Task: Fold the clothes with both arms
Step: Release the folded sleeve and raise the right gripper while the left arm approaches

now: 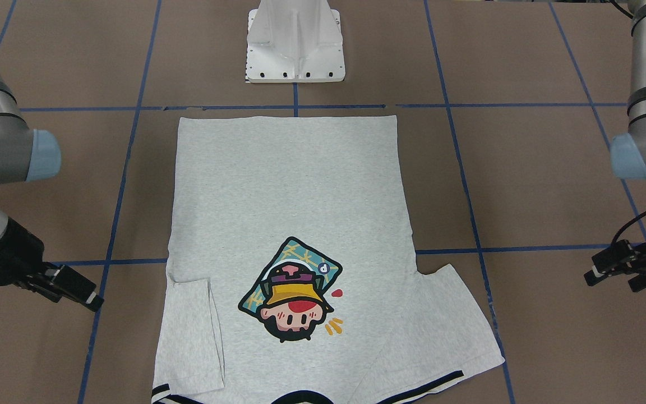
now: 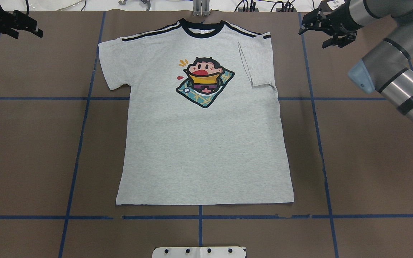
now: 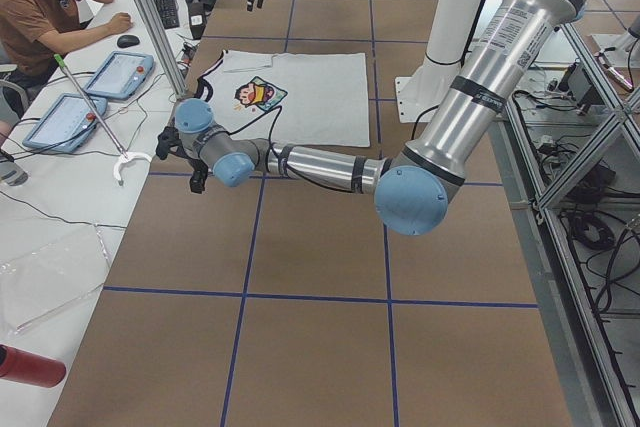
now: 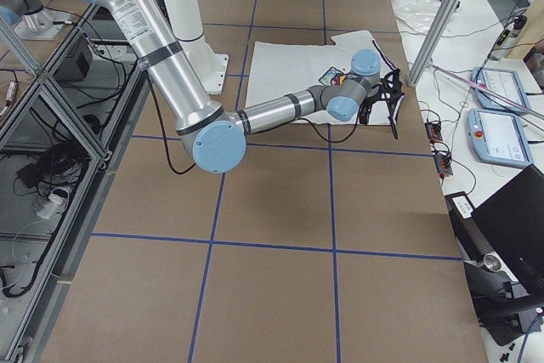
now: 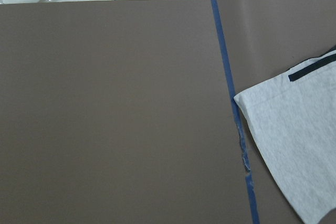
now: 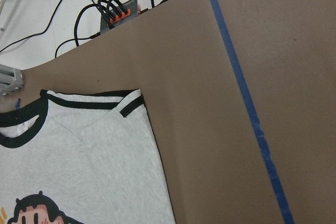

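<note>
T-shirt [image 2: 203,143] flat, collar [image 2: 203,29] whole only overhead, left claw [image 2: 36,29] and right claw [image 2: 312,37] both parted

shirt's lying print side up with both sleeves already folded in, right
Not quite: only one sleeve is folded in. In the overhead exterior view the T-shirt lies print side up, and its right sleeve is folded over the body, but the left sleeve is spread out flat.

One legible mark: "P" in a small white disc [image 2: 187,90], printed on the light heather-grey T-shirt [image 2: 203,150]. It lies between both pairs of jaws, well apart from each.
</note>
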Motion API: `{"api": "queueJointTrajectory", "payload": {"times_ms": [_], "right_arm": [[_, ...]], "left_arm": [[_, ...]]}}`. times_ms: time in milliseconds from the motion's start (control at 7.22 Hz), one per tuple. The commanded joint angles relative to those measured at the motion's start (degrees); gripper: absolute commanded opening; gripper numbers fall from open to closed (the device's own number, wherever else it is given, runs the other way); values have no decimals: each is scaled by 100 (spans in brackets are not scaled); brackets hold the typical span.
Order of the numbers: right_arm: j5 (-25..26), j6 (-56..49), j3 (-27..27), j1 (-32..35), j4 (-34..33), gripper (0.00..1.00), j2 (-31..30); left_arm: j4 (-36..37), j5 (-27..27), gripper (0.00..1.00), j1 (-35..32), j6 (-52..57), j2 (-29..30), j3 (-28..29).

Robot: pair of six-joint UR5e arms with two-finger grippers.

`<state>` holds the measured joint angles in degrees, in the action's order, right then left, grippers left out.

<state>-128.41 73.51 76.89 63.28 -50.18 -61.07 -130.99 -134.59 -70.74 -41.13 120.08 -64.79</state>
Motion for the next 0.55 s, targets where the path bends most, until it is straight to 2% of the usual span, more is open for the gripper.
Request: {"api": "queueJointTrajectory", "payload": {"times_ms": [0, 277, 415], "right_arm": [[-297, -48, 264, 149, 673, 100, -702], [-281, -39, 274, 141, 992, 100, -915], [-281, -39, 283, 141, 1001, 100, -924]], "left_arm": [[-1258, 1285, 99, 760, -1435, 558, 860], [-1297, 1898, 95, 1062, -1714, 1191, 1755], [-1298, 1901, 84, 1115, -1775, 1280, 1890]]}}
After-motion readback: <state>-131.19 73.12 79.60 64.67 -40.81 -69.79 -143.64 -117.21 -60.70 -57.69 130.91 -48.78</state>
